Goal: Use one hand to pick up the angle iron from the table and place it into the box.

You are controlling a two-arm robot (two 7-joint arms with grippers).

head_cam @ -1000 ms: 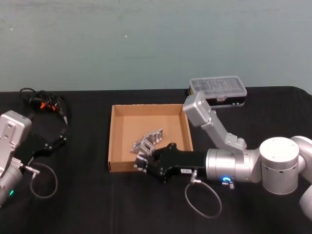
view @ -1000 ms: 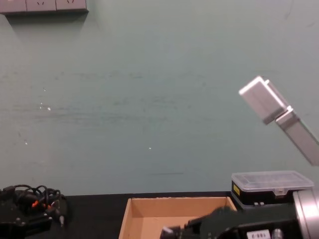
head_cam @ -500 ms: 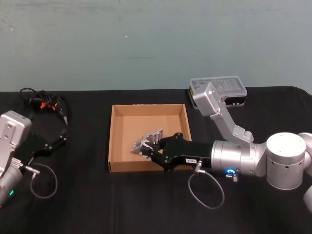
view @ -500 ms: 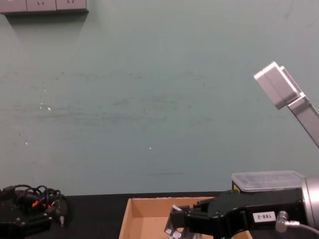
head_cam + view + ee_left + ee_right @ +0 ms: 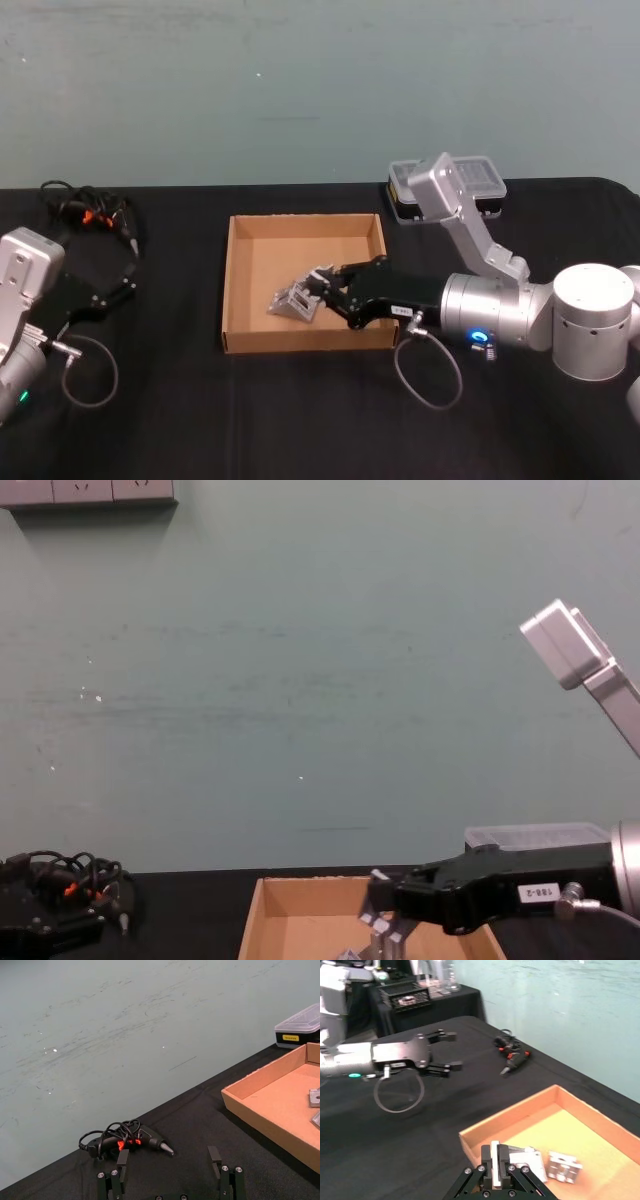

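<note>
Black desk [image 5: 300, 420], wide, matte. The tan cardboard box [image 5: 235, 290] sits at its middle and serves as reference for all positions below.

Right arm reaches in from the right of the box, forearm crossing the box's right wall. Right gripper [image 5: 322, 283] is over the box floor, near the centre, its fingers closed onto an angle iron [image 5: 496, 1157]; the wrist view shows the piece clamped between the two black fingers. From the chest view the held piece hangs just above the box floor; contact with the floor cannot be judged.

Left gripper [image 5: 118, 287] is held still above the desk well to the left of the box, fingers spread apart and holding nothing.

Black case with clear lid [image 5: 480, 185]: behind the box's right rear corner.

Hot glue gun with coiled cable [image 5: 145, 1136]: far left of the box, toward the wall.

Loose angle irons [image 5: 290, 300] lie on the box floor just beside the right gripper's tips.
</note>
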